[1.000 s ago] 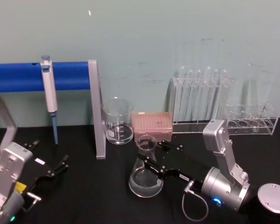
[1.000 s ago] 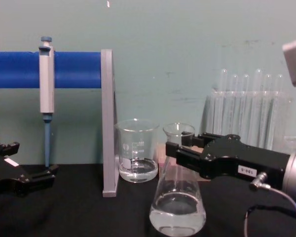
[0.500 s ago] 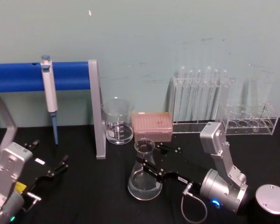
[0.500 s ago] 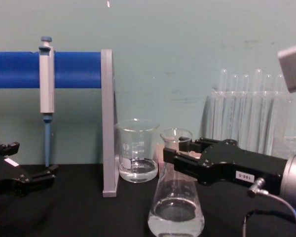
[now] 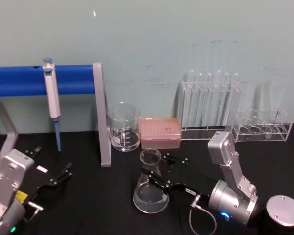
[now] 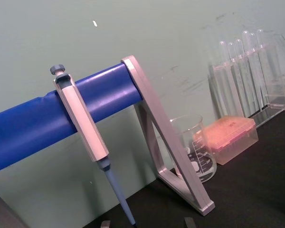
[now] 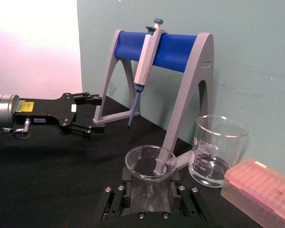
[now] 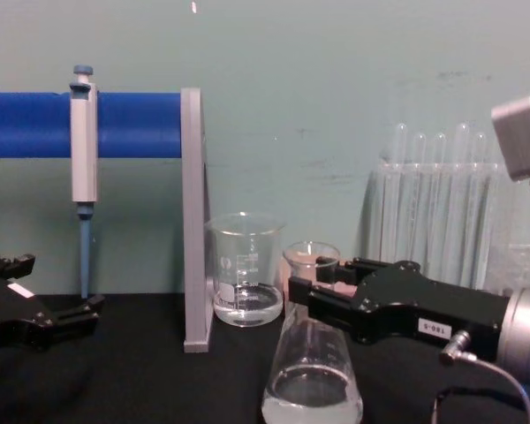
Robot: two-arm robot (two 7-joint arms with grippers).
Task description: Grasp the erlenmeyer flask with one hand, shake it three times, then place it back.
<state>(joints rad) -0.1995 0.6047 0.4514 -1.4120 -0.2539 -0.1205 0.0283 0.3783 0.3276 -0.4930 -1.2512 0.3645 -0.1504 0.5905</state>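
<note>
Jaws of the right gripper close on the neck of the flask, which holds a little clear liquid low over the black table, near its front edge; whether its base touches cannot be told. Behind it stand the blue pipette stand, tube rack, pink tip box and beaker. Left gripper, jaws wide, rests at the table's left.

Head looks down, chest across; both catch the erlenmeyer flask
</note>
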